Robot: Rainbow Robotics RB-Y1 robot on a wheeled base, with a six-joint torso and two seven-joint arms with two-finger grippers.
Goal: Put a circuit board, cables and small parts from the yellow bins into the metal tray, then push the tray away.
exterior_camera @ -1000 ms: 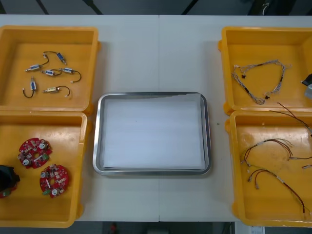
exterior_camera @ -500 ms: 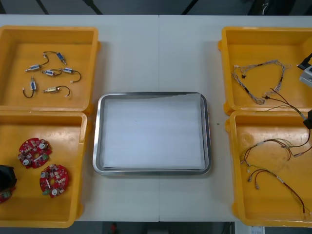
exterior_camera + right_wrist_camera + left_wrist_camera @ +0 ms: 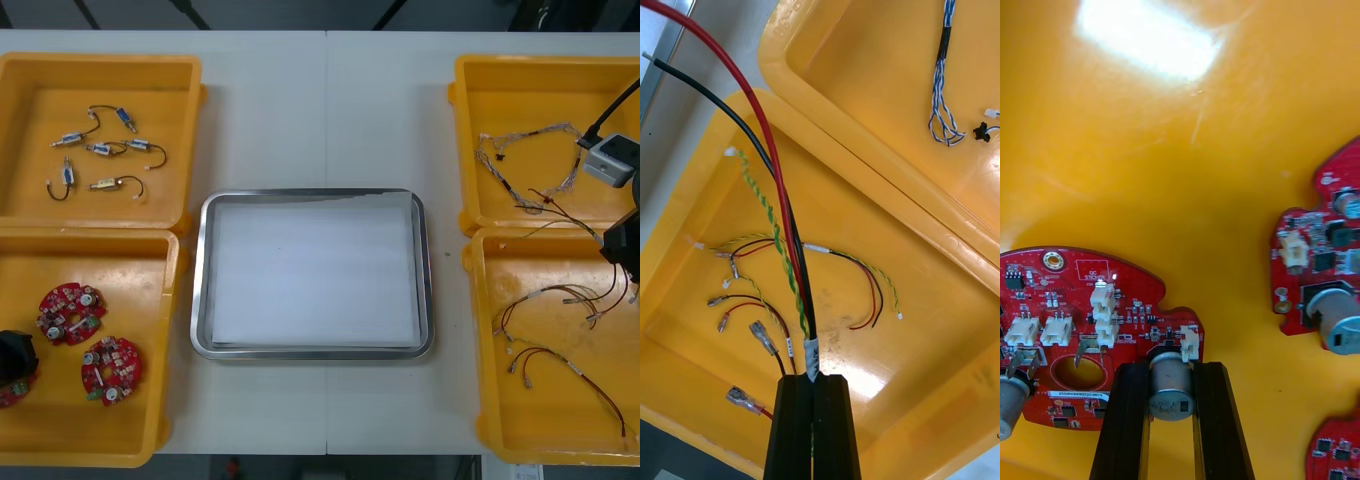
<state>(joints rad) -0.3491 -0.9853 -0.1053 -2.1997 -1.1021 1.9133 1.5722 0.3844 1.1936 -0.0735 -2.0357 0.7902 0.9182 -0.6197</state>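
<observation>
Four bins (image 3: 190, 140), three boards (image 3: 70, 312), several cables (image 3: 811, 354), tray (image 3: 200, 280)

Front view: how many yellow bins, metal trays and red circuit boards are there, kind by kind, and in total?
Bins: 4
Tray: 1
Boards: 3, the last one in the left gripper
Total: 8

- Table (image 3: 320, 110): light top, spanning the ground between the left gripper (image 3: 14, 365) and the right gripper (image 3: 618, 248).
- Seam (image 3: 326, 120): thin straight line across the table, far edge to near, about midway between both grippers.
- Dark floor (image 3: 300, 14): strip beyond the far edge, well apart from both.
- Small red item (image 3: 232, 465): past the near edge, nearer the left gripper; kind undetermined.
</observation>
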